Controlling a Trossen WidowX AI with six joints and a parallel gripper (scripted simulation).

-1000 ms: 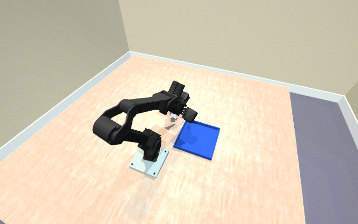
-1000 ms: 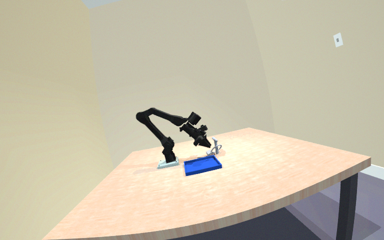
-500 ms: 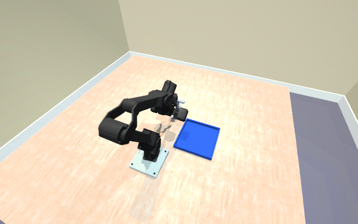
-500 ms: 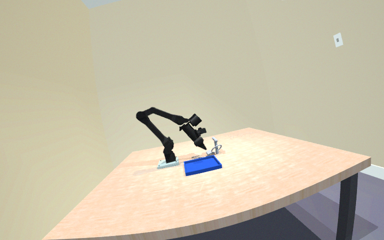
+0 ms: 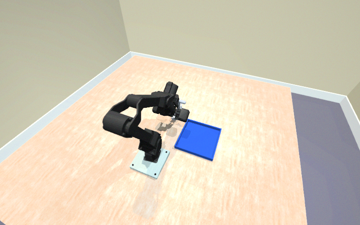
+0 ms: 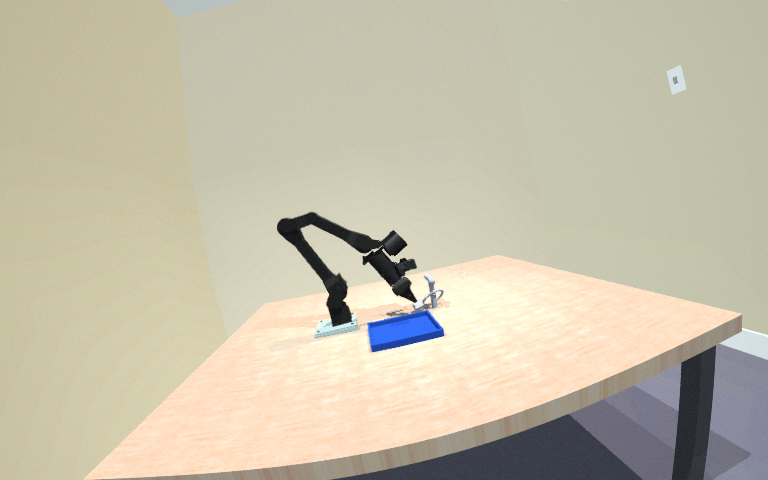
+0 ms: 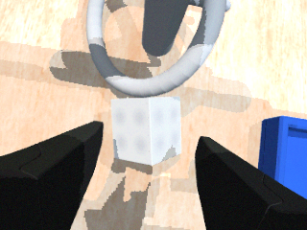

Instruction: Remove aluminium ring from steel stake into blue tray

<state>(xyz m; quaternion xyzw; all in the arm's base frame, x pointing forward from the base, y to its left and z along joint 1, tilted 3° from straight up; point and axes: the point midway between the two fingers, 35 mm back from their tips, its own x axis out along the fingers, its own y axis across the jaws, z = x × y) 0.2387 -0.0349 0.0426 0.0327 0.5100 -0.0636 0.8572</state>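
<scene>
Two fingers of the gripper (image 5: 176, 113) (image 6: 417, 302) (image 7: 153, 131) are held partway apart, with the pale block-like tab (image 5: 173, 117) (image 6: 417, 305) (image 7: 146, 129) seen between them; a gap is left on each side, and nothing is pinched. The aluminium ring (image 6: 442, 291) (image 7: 153, 87) is still to be freed: the steel stake (image 6: 432, 286) (image 7: 163, 24) is encircled by it, and it is tilted, with its tab at the low side. In the top view, most of the ring is hidden by the black arm (image 5: 117, 123) (image 6: 312, 255). The blue tray (image 5: 198, 140) (image 6: 406, 330) (image 7: 271, 149) is set near the stake on the tabletop (image 5: 246, 139) (image 6: 317, 404) (image 7: 29, 96), and no ring is held in it. The arm is carried by a pale base plate (image 5: 161, 169) (image 6: 323, 331).
</scene>
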